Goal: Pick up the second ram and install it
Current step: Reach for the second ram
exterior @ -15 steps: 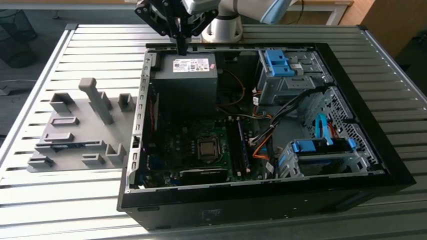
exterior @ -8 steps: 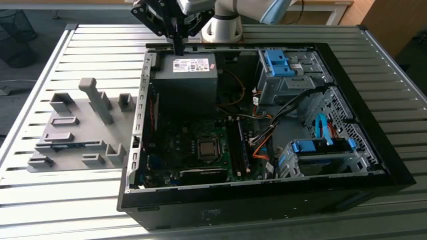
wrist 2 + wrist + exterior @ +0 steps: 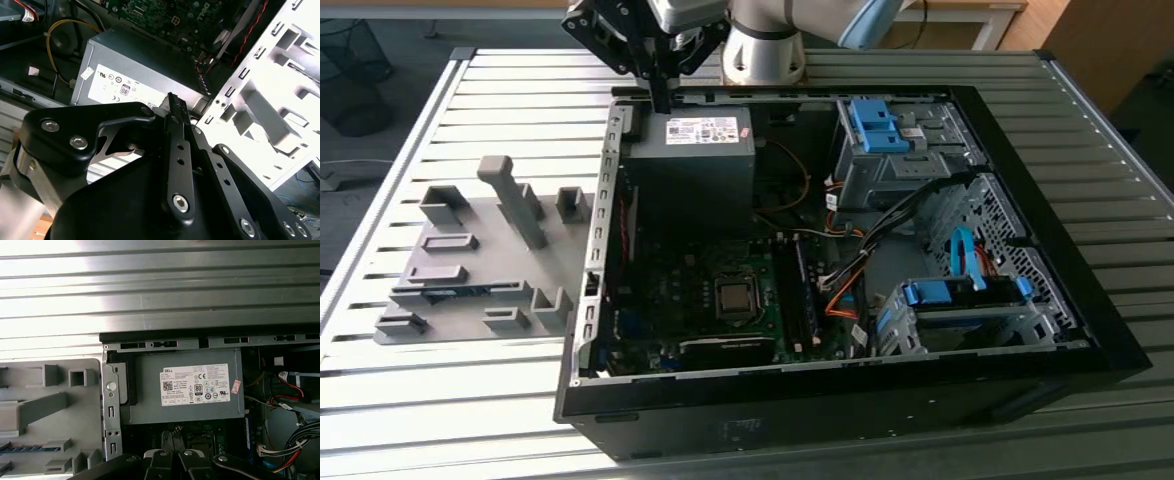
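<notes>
The fingers (image 3: 663,90) hang pressed together, holding nothing, over the power supply (image 3: 700,150); the second ram (image 3: 454,291) lies in the grey holder (image 3: 487,228) (outside the case (image 3: 854,410)). Arriving closed, they could knock it askew.

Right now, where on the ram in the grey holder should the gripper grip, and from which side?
Probably mid-length on the ram, pinching its flat faces, from above: it seems to sit on edge in a slot of the grey holder, only its top edge free.
</notes>
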Controlling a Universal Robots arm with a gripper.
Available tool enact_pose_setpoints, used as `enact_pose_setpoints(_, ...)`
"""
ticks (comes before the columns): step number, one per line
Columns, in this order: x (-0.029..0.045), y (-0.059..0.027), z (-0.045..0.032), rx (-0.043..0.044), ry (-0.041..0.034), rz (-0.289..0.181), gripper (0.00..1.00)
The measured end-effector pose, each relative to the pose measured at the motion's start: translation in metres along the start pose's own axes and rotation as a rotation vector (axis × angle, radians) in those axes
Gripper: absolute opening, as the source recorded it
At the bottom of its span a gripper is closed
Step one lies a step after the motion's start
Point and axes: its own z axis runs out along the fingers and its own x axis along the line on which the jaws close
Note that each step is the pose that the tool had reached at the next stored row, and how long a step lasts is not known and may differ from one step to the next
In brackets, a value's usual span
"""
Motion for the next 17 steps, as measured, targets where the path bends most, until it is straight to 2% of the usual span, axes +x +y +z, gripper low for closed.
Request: enact_pose_setpoints(17, 0.0051, -0.0004, 0.0002, 0.0, 0.0, 0.0, 0.12)
